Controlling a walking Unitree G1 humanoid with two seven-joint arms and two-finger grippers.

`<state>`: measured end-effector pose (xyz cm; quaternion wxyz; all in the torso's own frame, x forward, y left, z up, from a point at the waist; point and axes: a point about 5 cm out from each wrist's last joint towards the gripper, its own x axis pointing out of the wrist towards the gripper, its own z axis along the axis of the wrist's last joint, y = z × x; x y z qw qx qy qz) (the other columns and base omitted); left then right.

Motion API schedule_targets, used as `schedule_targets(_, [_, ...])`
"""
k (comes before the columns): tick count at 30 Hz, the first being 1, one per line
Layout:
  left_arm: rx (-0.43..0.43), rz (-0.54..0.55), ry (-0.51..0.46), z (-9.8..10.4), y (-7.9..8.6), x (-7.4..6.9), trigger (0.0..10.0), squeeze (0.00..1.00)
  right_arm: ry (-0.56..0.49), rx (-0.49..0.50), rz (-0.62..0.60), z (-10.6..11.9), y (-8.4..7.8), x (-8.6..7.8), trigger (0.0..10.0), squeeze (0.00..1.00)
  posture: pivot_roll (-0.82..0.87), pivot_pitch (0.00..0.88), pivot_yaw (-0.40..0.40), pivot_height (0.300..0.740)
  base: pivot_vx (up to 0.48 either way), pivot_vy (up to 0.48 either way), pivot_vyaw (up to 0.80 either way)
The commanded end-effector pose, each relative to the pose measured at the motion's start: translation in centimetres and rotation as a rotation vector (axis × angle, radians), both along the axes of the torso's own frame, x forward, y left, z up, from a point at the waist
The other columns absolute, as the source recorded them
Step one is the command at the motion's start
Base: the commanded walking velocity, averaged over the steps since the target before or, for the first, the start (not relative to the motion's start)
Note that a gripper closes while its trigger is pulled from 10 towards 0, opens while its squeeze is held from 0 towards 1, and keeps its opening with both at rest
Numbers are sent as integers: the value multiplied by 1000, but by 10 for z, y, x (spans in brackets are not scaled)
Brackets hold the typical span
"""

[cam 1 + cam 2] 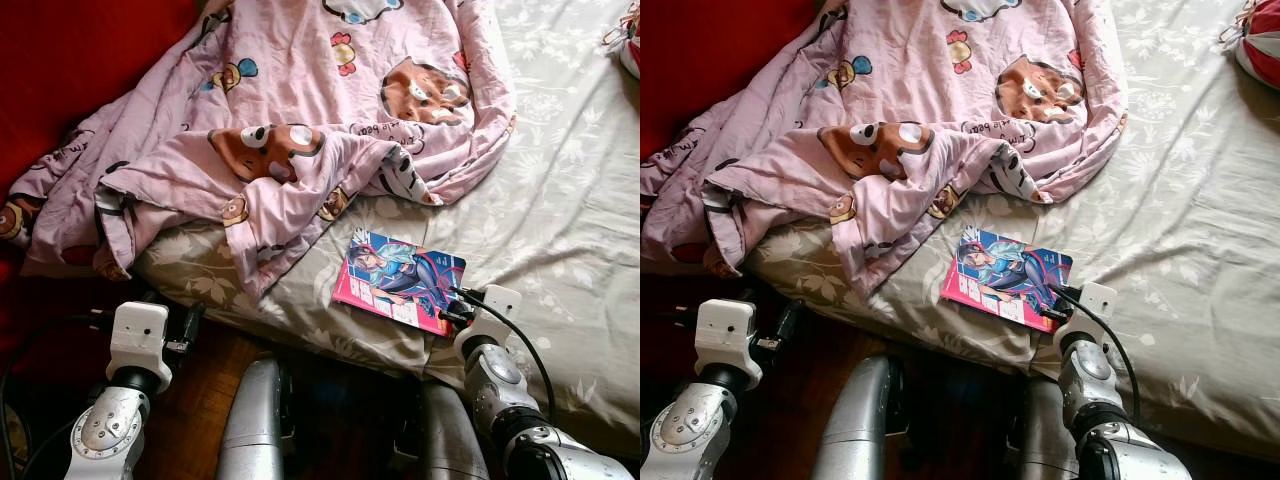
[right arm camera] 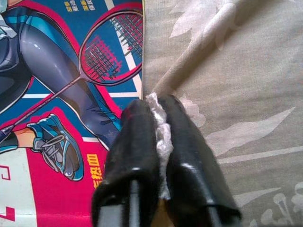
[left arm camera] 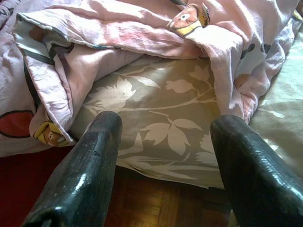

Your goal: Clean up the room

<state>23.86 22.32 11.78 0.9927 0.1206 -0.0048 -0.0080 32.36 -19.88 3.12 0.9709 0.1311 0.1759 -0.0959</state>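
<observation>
One magazine lies on the bed near its edge, beside one rumpled pink blanket. Right hand is pinched on a crumpled white scrap, mostly hidden. Left hand hangs spread apart.

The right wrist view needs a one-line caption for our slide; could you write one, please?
Right gripper shut on a crumpled clear scrap beside the comic book on the leaf-print bedsheet.
</observation>
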Motion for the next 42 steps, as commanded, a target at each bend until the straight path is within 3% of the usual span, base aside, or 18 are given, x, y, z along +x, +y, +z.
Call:
schedule_targets(1, [0, 10, 39, -10, 2, -5, 10000, 0, 77, 10, -17, -18, -1, -14, 0, 0, 247, 392, 30, 622, 0, 0, 0])
schedule_targets(8, [-4, 14, 39, -12, 1, -2, 10000, 0, 49, 1, -55, -16, -4, -16, 0, 0, 233, 381, 24, 622, 0, 0, 0])
schedule_targets(15, [-19, 25, 27, -15, 0, 7, 10000, 0, -68, -21, -102, -11, -15, -21, 0, 0, 193, 344, 4, 622, 0, 0, 0])
schedule_targets(24, [-45, 55, 22, -23, 1, 20, 10000, 0, -279, -143, 13, 13, -10, -33, 0, 0, 115, 289, -22, 622, 0, 0, 0])
schedule_targets(25, [-59, 66, 27, -26, 1, 21, 10000, 0, -290, -147, 47, 16, -6, -36, 1020, 0, 105, 280, -26, 622, 0, 0, 0])
schedule_targets(26, [-61, 69, 32, -29, 1, 22, 10000, 0, -293, -159, 77, 16, -3, -38, 5255, 0, 96, 273, -28, 622, 0, 0, 0])
schedule_targets(27, [-61, 69, 32, -29, 1, 22, 10000, 0, -293, -159, 77, 16, -3, -38, 5255, 0, 96, 273, -28, 622, 0, 0, 0])
schedule_targets(28, [-66, 72, 38, -33, 2, 23, 10000, 0, -297, -168, 110, 16, 1, -40, 7373, 0, 96, 273, -28, 622, 0, 0, 0])
schedule_targets(29, [-66, 72, 38, -33, 2, 23, 10000, 0, -297, -168, 110, 16, 1, -40, 7373, 0, 96, 273, -28, 622, 0, 0, 0])
schedule_targets(30, [-78, 79, 44, -35, 2, 24, 10000, 0, -299, -164, 137, 16, 4, -41, 10000, 0, 87, 260, -33, 622, 0, 0, 0])
schedule_targets(33, [-98, 90, 59, -41, 3, 26, 10000, 0, -291, -167, 193, 12, 9, -42, 10000, 0, 91, 248, -39, 622, 0, 0, 0])
schedule_targets(37, [-115, 115, 85, -51, 6, 25, 10000, 0, -252, -160, 130, 9, 4, -41, 10000, 0, 98, 226, -32, 622, 0, 0, 0])
schedule_targets(42, [-115, 127, 109, -60, 10, 22, 10000, 0, -242, -182, 138, 11, 1, -39, 10000, 0, 104, 207, -37, 632, 0, 0, 0])
